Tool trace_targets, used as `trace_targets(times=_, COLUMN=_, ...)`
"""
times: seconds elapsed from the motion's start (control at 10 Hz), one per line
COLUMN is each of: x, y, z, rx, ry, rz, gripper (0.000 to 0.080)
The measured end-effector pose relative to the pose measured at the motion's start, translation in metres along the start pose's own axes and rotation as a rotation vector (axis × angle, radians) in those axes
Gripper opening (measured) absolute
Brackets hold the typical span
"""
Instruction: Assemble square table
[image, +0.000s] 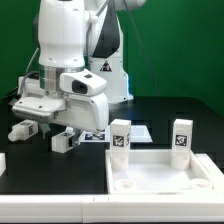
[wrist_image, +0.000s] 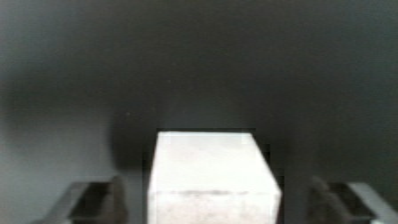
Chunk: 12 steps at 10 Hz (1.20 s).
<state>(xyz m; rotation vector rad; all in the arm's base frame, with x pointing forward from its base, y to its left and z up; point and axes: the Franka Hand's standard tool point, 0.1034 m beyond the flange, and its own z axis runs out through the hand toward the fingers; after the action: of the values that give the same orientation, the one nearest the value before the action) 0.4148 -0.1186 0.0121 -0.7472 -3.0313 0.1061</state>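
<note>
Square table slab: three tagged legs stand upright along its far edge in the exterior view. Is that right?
Not quite. The exterior view shows two tagged legs, not three, upright along the far edge of the square table slab: the first leg toward the exterior view's left and the second leg toward its right.

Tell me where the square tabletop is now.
The tabletop lies at the exterior view's lower right, with one upright leg and a second leg at its far corners.
</note>
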Motion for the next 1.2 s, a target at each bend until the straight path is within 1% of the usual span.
trace_targets(times=0.1, x=-0.007, y=-0.002, z=-0.010, rx=0.004, ry=-0.016, rz=0.080, gripper=0.0605)
trace_targets(times=0.2, x=-0.016, y=-0.001, z=-0.026, rx=0.003, ry=-0.044, rz=0.221, gripper=0.0605)
trace_targets(times=0.3, x=-0.025, y=0.001, z=-0.041, rx=-0.010, ry=-0.076, rz=0.367, gripper=0.0640)
trace_targets(times=0.4, x=-0.027, y=0.004, z=-0.045, rx=-0.021, ry=-0.086, rz=0.531, gripper=0.0647)
trace_targets(times=0.5, x=-0.027, y=0.011, z=-0.047, rx=-0.035, ry=-0.089, rz=0.751, gripper=0.0647)
trace_targets(times=0.6, x=-0.027, y=0.026, z=-0.049, rx=-0.050, ry=-0.091, rz=0.946, gripper=0.0647)
trace_targets(times=0.7, x=-0.030, y=0.040, z=-0.049, rx=-0.058, ry=-0.098, rz=1.062, gripper=0.0649)
trace_targets(times=0.9, x=-0.023, y=0.055, z=-0.047, rx=-0.071, ry=-0.101, rz=1.177, gripper=0.0649)
trace_targets(times=1.2, x=-0.025, y=0.054, z=-0.047, rx=-0.084, ry=-0.079, rz=1.360, gripper=0.0649)
